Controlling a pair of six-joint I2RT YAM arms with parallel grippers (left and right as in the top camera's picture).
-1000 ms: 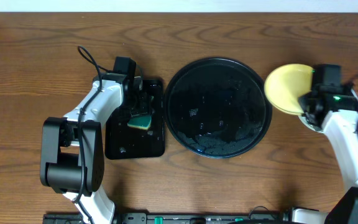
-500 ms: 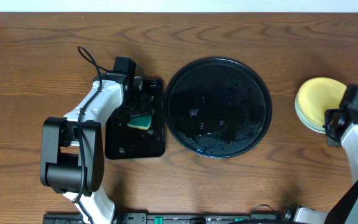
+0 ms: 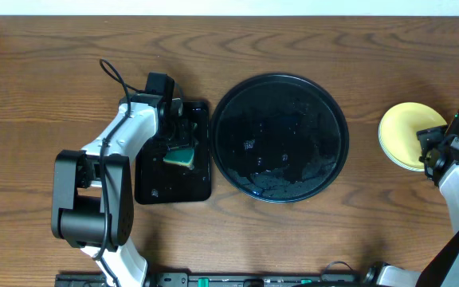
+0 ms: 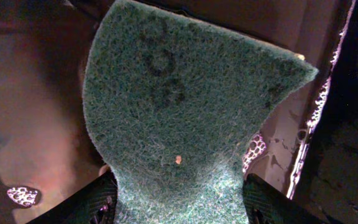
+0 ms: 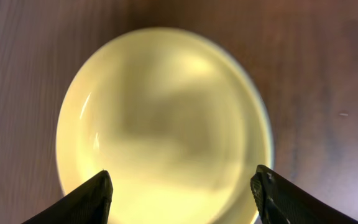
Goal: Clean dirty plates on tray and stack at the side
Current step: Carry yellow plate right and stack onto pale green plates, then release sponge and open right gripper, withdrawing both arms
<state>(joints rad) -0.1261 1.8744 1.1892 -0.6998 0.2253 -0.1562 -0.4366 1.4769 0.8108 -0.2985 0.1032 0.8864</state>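
Right claw [image 5: 182, 186] now spread wide, clear of yellow plate [image 3: 406, 134], just set down on table [image 3: 54, 64] right of bare round tray [image 3: 229, 104]. Stacking apparently finished. Left claw [image 4: 176, 205] still part open around sponge [image 4: 185, 112].

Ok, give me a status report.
Left gripper part open around sponge. Right gripper open above yellow plate beside round tray. Nothing obstructing.
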